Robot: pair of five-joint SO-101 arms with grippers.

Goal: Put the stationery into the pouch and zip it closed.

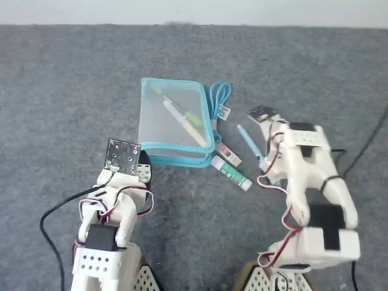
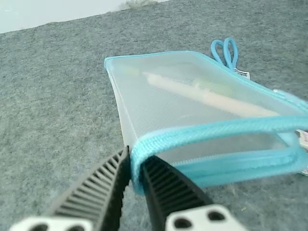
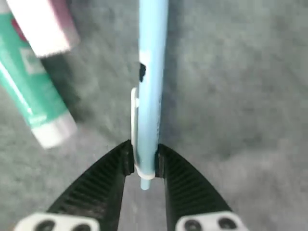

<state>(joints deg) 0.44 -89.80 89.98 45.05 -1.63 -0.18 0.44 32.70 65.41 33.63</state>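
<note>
A translucent pouch point(image 1: 170, 118) with blue trim lies flat mid-table, with a white pen point(image 1: 185, 121) inside it. My left gripper point(image 2: 135, 162) is shut on the blue zip edge at the pouch's point(image 2: 192, 91) near corner; the high view places the left gripper point(image 1: 147, 165) at the pouch's front left corner. Right of the pouch lies a light blue pen point(image 1: 248, 140). My right gripper point(image 3: 144, 156) is shut on the near end of that pen point(image 3: 153, 72). A pink-and-white eraser point(image 1: 228, 154) and a green glue stick point(image 1: 231, 172) lie between pouch and pen.
The pouch's blue loop strap point(image 1: 219, 97) curls on the grey felt past its right corner. The eraser point(image 3: 43, 24) and the glue stick point(image 3: 29, 96) lie close beside the held pen. Open felt stretches to the far side and to the left.
</note>
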